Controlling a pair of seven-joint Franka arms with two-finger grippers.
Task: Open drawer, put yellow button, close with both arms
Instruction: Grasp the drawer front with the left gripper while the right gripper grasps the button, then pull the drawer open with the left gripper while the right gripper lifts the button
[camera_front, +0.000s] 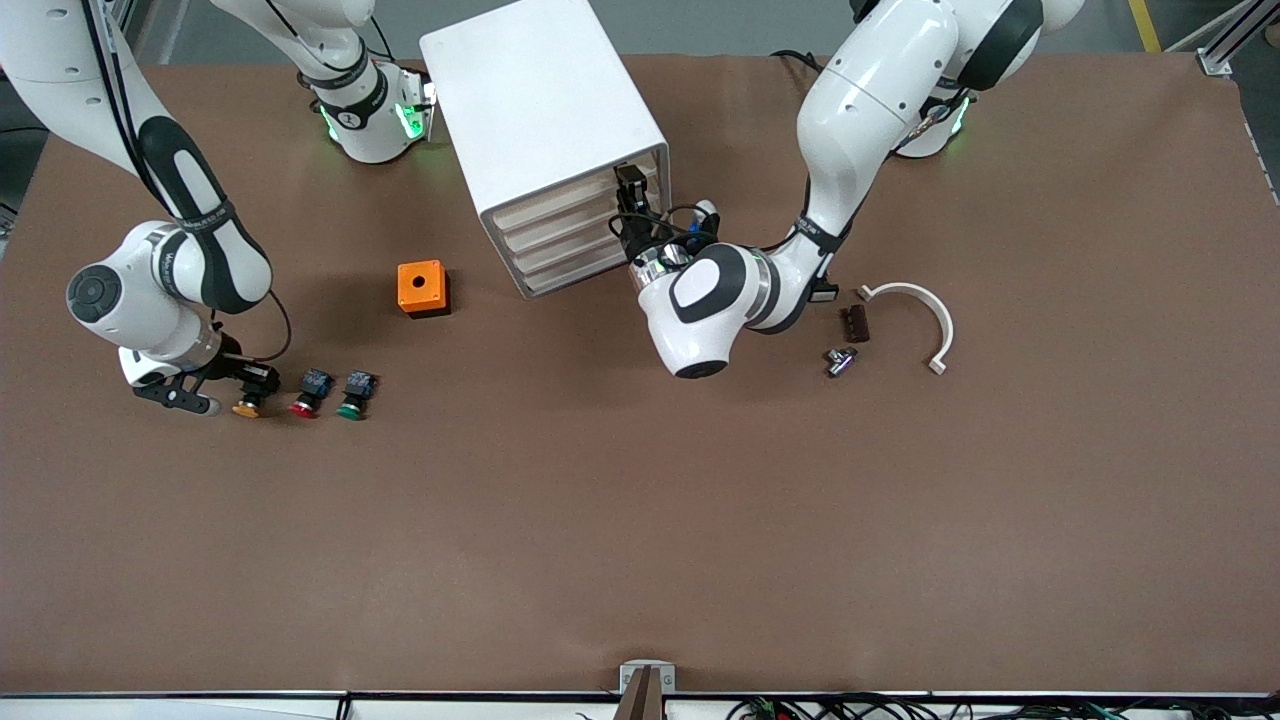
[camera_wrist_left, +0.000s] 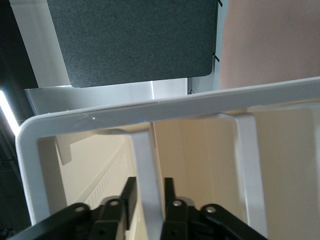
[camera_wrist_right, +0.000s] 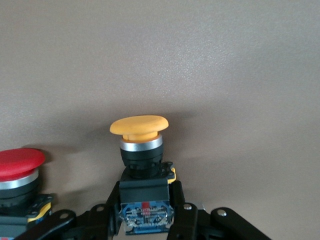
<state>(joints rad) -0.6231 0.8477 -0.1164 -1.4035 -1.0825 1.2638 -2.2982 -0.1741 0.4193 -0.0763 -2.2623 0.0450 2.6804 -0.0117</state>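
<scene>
The yellow button (camera_front: 248, 405) lies on its side on the table near the right arm's end, its cap (camera_wrist_right: 139, 125) pointing toward the front camera. My right gripper (camera_front: 255, 381) (camera_wrist_right: 145, 192) is low over the table and shut on the button's black-and-blue body. The drawer (camera_front: 560, 198), topmost in the white cabinet (camera_front: 540, 100), looks closed. My left gripper (camera_front: 630, 192) (camera_wrist_left: 148, 187) is at that drawer's front. Its fingers (camera_wrist_left: 129, 196) are closing on either side of a white upright bar (camera_wrist_left: 145, 160) of the handle.
A red button (camera_front: 304, 404) (camera_wrist_right: 17, 162) and a green button (camera_front: 352, 405) lie in a row beside the yellow one. An orange box (camera_front: 421, 287) stands between them and the cabinet. Toward the left arm's end lie a white curved piece (camera_front: 915, 310), a brown block (camera_front: 855, 322) and a small metal part (camera_front: 840, 360).
</scene>
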